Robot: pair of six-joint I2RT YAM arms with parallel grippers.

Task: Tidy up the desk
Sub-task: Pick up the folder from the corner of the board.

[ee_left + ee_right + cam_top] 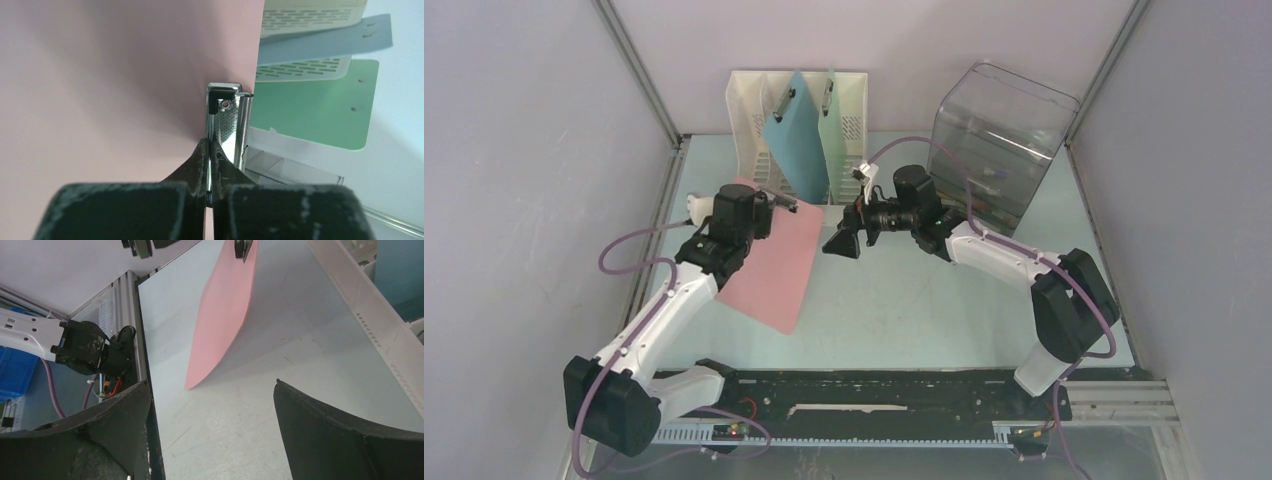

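The desk (984, 310) spans the enclosure floor ahead of both arms. At its back edge a white rack (746, 105) holds a teal clipboard (792, 145) and a green clipboard (837, 140), both upright. A clear bin (999, 135) stands back right, its contents indistinct. The left gripper (210, 150) is clamped on the clip (227, 120) of a tilted pink clipboard (774, 265). The right gripper (842, 243) has its jaws apart and holds nothing.

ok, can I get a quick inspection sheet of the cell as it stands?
Surface: desk pale mint, no spills seen.
Job's things: pink clipboard tilted, lower corner on the desk; blue clipboard and green clipboard standing in the white file rack.
Clutter: clear bin at the far right.
Grippers: left gripper shut on the pink clipboard's metal clip; right gripper open, holding nothing.
Cables: purple cables looped along both arms.
Surroundings: grey walls.
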